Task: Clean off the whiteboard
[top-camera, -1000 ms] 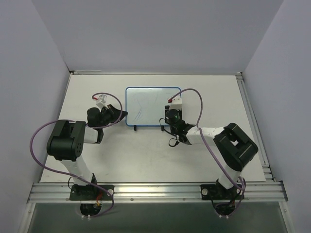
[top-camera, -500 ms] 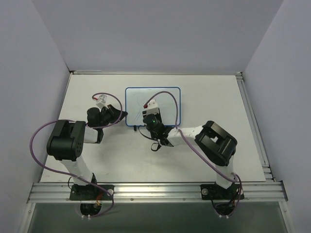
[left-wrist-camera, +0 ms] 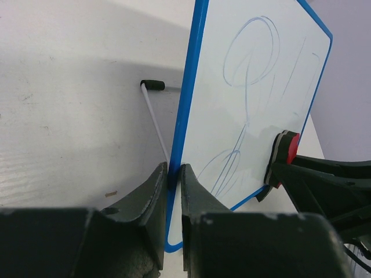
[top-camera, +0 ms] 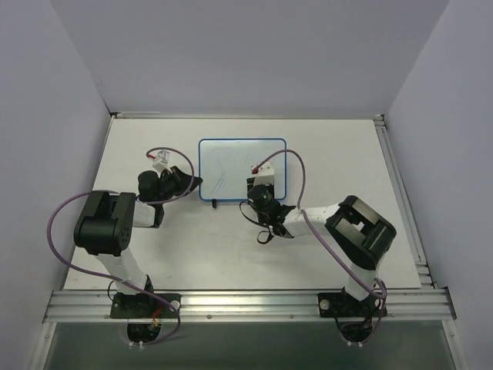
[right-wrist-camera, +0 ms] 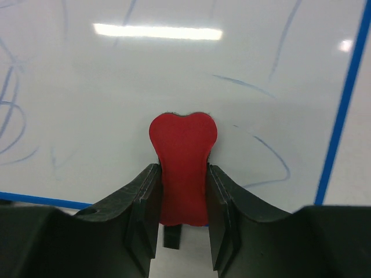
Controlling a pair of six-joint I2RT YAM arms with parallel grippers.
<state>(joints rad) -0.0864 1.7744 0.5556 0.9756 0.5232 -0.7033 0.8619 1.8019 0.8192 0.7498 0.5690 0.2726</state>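
The whiteboard [top-camera: 231, 154] stands propped at the table's middle back, white with a blue rim, and blue scribbles [left-wrist-camera: 248, 63] still show on its face. My left gripper [top-camera: 194, 183] is shut on the whiteboard's left rim [left-wrist-camera: 184, 124], one finger on each side. My right gripper [top-camera: 259, 173] is shut on a small red eraser [right-wrist-camera: 182, 150]. The eraser presses flat against the whiteboard [right-wrist-camera: 116, 87] low on its right half, near the bottom rim. From the left wrist view the eraser [left-wrist-camera: 288, 149] shows edge-on against the board.
A thin white stand leg with a black foot [left-wrist-camera: 152, 85] props the board from behind; another foot [top-camera: 214, 204] shows at its front edge. Purple cables [top-camera: 289, 154] loop above both wrists. Enclosure walls ring the table, and a metal rail [top-camera: 246, 302] runs along the near edge.
My right gripper swept the eraser left from the board's right edge to its middle, then part of the way back right. The left gripper kept its hold and did not move.
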